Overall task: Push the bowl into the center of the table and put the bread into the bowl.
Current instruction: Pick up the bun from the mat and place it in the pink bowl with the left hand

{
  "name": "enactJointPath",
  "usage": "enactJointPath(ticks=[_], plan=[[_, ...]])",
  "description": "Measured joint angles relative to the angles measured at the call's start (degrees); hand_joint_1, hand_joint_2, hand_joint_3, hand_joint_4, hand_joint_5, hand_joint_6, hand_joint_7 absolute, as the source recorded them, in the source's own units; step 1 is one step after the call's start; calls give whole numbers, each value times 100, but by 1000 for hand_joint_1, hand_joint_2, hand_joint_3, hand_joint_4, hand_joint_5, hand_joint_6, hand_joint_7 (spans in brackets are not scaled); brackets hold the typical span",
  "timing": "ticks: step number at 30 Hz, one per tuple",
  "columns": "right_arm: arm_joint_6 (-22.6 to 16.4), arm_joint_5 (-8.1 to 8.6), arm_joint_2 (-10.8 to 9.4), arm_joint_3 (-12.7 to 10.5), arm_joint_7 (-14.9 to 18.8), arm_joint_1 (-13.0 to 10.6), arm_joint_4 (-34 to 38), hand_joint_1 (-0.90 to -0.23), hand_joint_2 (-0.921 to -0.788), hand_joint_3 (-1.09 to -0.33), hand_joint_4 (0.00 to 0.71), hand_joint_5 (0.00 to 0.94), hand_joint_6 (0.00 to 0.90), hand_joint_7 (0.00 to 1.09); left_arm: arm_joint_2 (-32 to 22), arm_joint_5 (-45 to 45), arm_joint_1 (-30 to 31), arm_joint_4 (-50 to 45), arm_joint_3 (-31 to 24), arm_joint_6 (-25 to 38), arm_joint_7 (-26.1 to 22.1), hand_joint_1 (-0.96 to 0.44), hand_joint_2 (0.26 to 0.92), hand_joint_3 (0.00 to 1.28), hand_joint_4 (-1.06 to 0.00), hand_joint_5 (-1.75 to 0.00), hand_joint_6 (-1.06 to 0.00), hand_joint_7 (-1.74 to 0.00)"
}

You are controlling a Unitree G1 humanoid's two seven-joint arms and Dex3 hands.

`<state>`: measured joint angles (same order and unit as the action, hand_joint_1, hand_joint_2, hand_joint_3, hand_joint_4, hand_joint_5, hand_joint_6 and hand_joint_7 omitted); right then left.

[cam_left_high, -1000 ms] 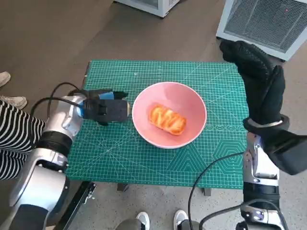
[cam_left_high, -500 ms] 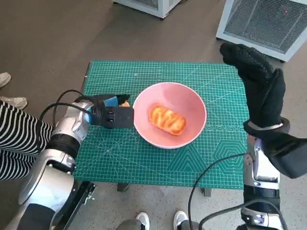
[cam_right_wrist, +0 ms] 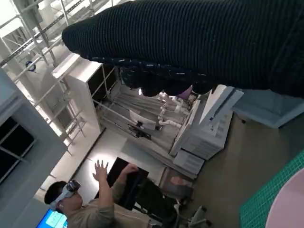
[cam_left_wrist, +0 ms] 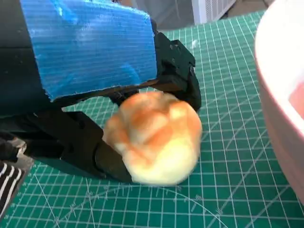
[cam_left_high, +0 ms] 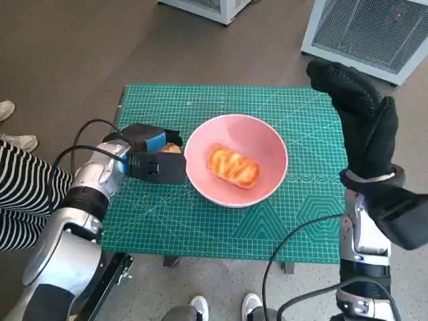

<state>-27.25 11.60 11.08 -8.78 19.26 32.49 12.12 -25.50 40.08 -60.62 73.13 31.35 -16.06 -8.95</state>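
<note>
So from where I stood, the left hand [cam_left_high: 150, 160] had its fingers [cam_left_wrist: 178, 61] wrapped around a small bread roll [cam_left_wrist: 154, 137], which sat right down on the green mat [cam_left_high: 200, 221] just beside the pink bowl [cam_left_high: 267, 144]. Next along, that bowl looked about mid-table, so I'd guess the pushing part was done. There was a glazed bread [cam_left_high: 234, 167] lying inside it too, well clear of either hand. Over on the far side, the right hand [cam_left_high: 361, 120] was up in the air above the table edge, gloved fingers stretched out, holding nothing. What seemed left: getting that gripped roll over the rim. Count: one bowl, two breads, two hands, plus one person in a headset.
</note>
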Motion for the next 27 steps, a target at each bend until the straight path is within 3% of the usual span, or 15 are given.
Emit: enactJointPath(ticks=[10,27], plan=[[5,1,-1,4,-1,-3,2,-750,-921,-712,187,0,0,592,-266,-267,-96,-574,-473,13,-23,1,918,38,-738,-1148,-657,-1097],[2,1,-10,20,0,8,41,-751,-921,-712,181,0,0,592,-526,-983,144,-4102,-1565,250,-146,2,919,35,-762,-1056,-630,-1194]])
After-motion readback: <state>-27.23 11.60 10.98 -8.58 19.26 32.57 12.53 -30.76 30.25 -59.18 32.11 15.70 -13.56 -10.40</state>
